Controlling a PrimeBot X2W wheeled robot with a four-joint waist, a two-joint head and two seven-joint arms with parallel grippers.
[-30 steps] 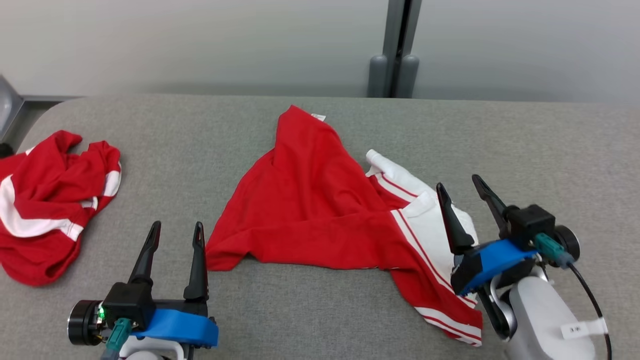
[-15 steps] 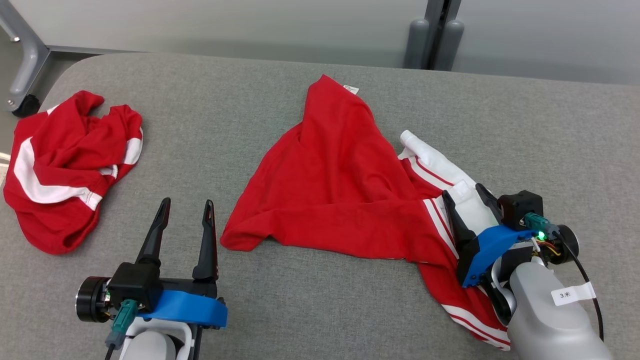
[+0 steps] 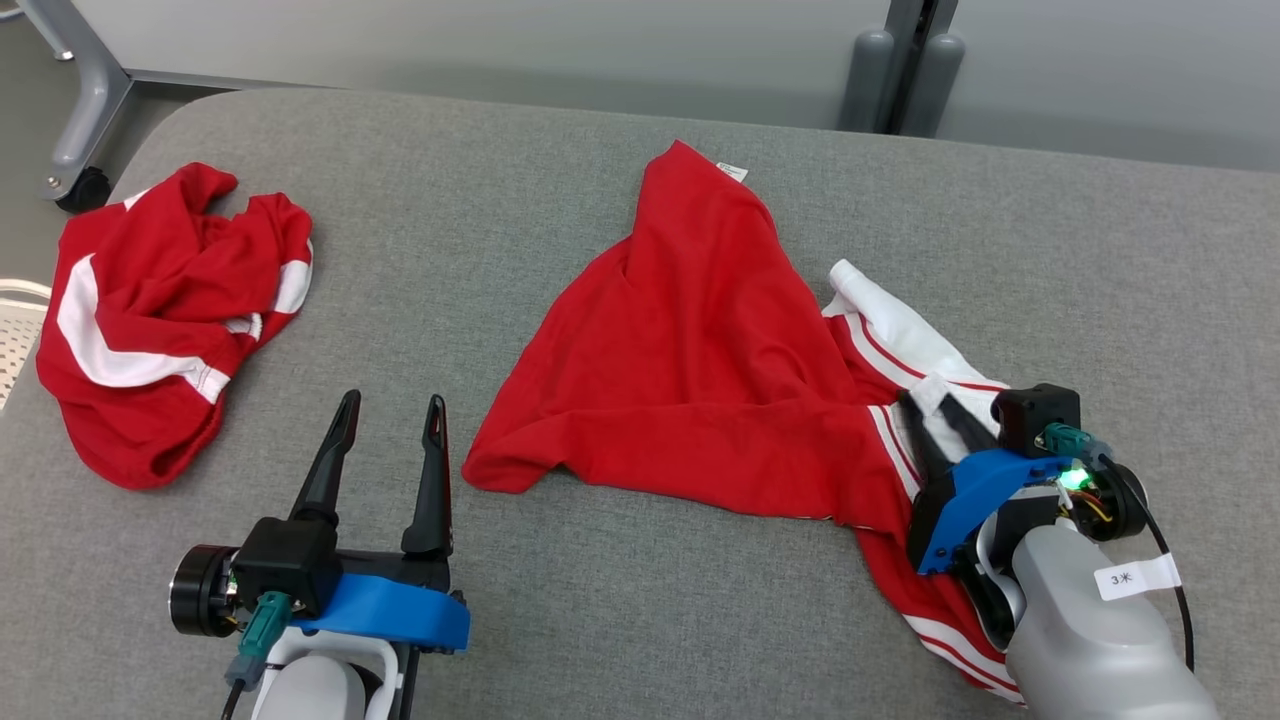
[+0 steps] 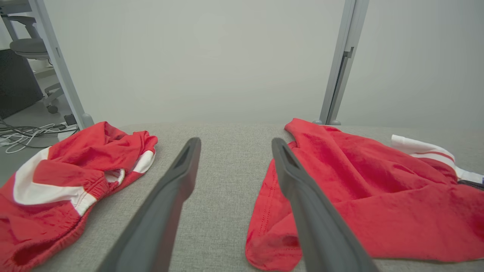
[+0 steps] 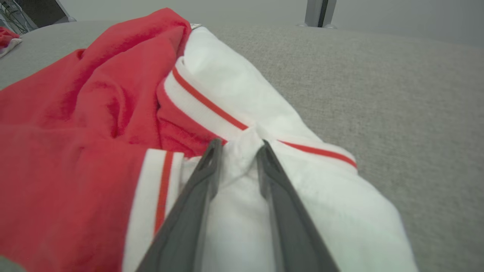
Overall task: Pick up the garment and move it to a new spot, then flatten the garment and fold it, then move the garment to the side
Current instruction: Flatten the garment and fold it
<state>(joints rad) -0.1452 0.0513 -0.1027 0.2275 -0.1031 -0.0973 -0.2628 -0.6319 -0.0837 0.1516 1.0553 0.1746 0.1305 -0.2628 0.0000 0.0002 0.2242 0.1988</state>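
Presently: garment point(image 3: 700, 380), long axis eleven-to-five; right gripper point(image 3: 927, 402) nearer, at its four o'clock, jaws astride white fold point(image 5: 242, 149), clamp unconfirmed.

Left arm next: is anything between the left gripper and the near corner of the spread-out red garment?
Nothing visible. Bare grey table lies between the left gripper and the near corner of the garment, just to the gripper's right. The crumpled red garment sits apart, off to the gripper's left, out of that path.
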